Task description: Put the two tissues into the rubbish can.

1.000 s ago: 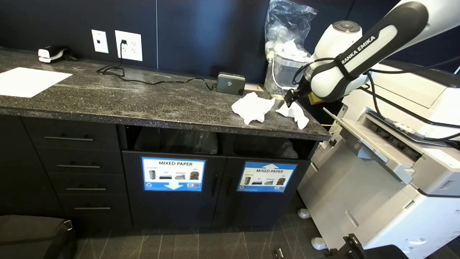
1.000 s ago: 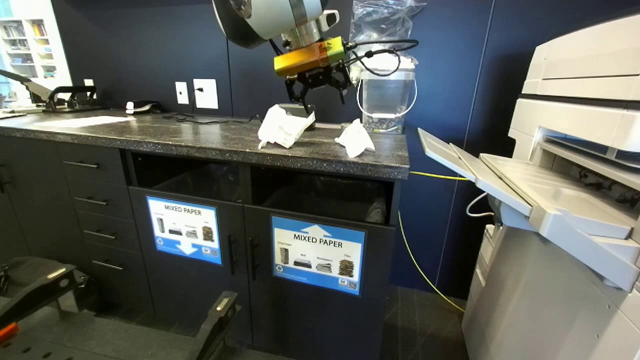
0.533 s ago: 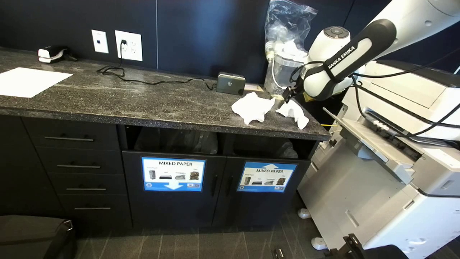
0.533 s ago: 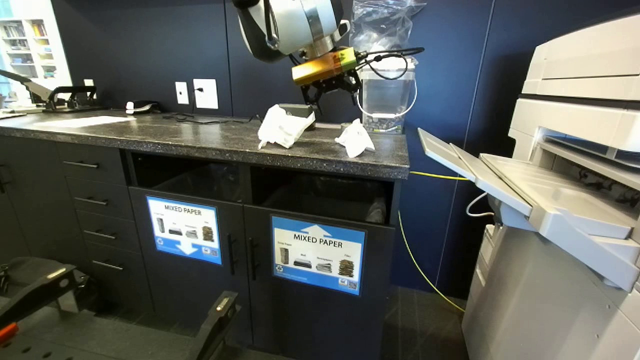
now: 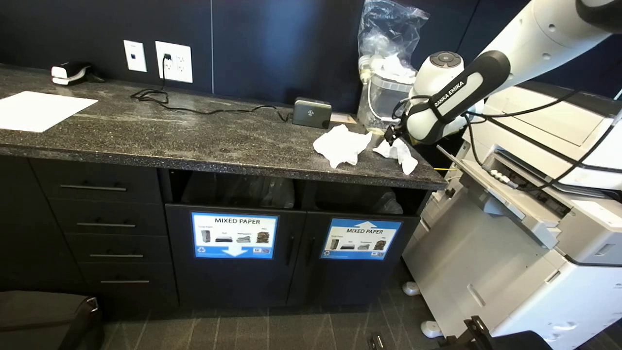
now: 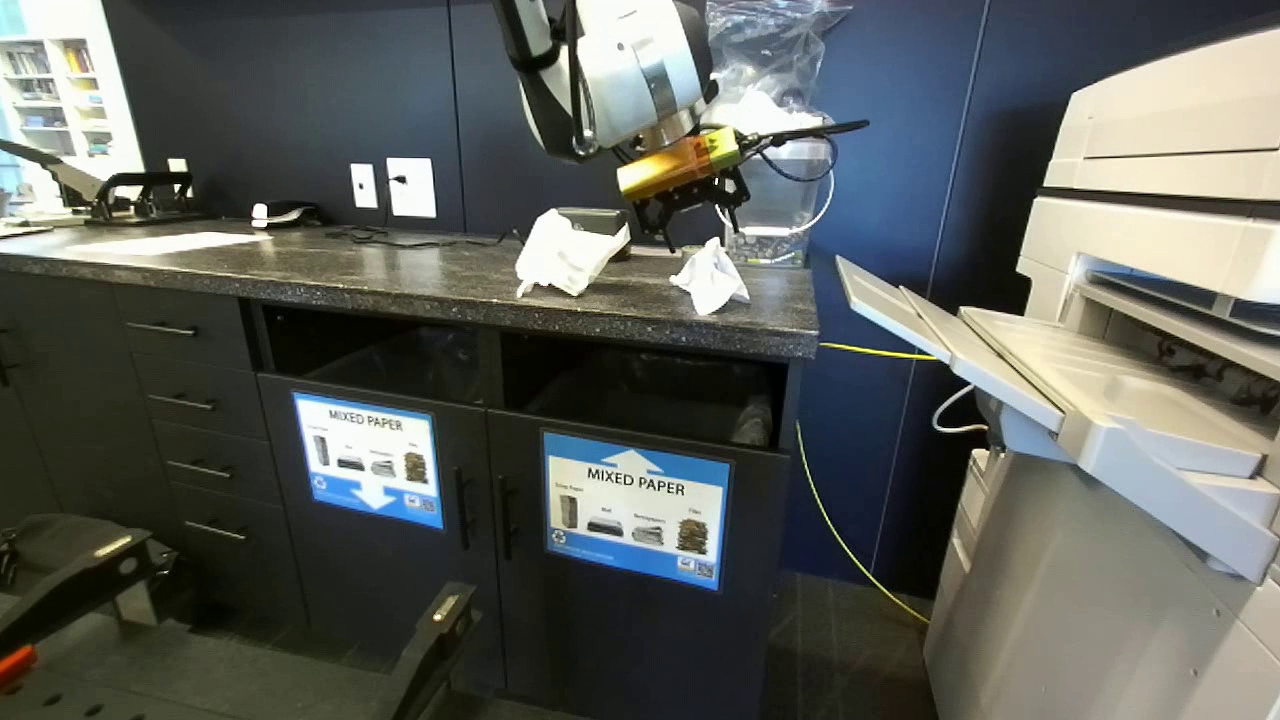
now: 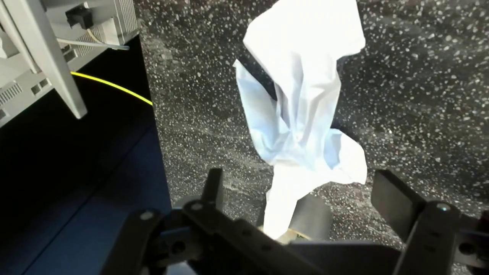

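Two crumpled white tissues lie on the dark speckled counter near its end. The larger tissue (image 6: 568,255) is apart from the smaller tissue (image 6: 712,278), which is closest to the corner. Just above and behind the smaller one, my gripper (image 6: 703,238) points down, open and holding nothing. In the wrist view that tissue (image 7: 301,114) stretches away from between the spread fingers (image 7: 397,202). Under the counter are two dark bin slots, a left slot (image 6: 380,355) and a right slot (image 6: 650,390). Both signs read MIXED PAPER, so I cannot tell which is the rubbish can.
A clear bucket (image 5: 386,99) topped by a plastic bag stands behind the gripper. A small round object (image 7: 313,215) sits beside the smaller tissue. A dark box (image 5: 312,113) is against the wall. Past the counter's end is a big printer (image 5: 486,204) with a protruding tray.
In an exterior view my gripper has moved right and down, to close above the smaller tissue. It has stayed open. Both tissues lie as before.
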You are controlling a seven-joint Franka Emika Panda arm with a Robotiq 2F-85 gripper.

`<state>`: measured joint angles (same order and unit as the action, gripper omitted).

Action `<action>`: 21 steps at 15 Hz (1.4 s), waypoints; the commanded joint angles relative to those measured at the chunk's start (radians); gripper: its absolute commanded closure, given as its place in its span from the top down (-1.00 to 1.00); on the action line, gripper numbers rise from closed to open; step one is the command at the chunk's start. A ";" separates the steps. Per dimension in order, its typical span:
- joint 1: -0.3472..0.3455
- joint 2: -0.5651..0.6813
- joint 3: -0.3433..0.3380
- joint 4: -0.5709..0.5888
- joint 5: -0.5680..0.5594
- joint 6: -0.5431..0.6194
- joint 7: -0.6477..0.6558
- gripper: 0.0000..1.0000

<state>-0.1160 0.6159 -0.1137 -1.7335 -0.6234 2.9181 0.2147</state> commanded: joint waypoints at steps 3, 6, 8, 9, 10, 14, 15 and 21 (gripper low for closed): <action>0.055 0.090 -0.066 0.109 0.149 -0.033 -0.140 1.00; 0.070 0.121 -0.090 0.147 0.194 -0.046 -0.176 1.00; 0.072 0.138 -0.099 0.168 0.214 -0.054 -0.190 1.00; 0.073 0.144 -0.103 0.175 0.222 -0.058 -0.196 1.00; 0.073 0.150 -0.105 0.184 0.226 -0.065 -0.200 1.00; 0.054 0.163 -0.080 0.206 0.266 -0.127 -0.235 1.00; 0.050 0.166 -0.075 0.212 0.275 -0.140 -0.243 0.50; 0.032 0.172 -0.048 0.233 0.325 -0.197 -0.281 -0.30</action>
<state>-0.0650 0.7650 -0.1849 -1.5555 -0.3400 2.7561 -0.0187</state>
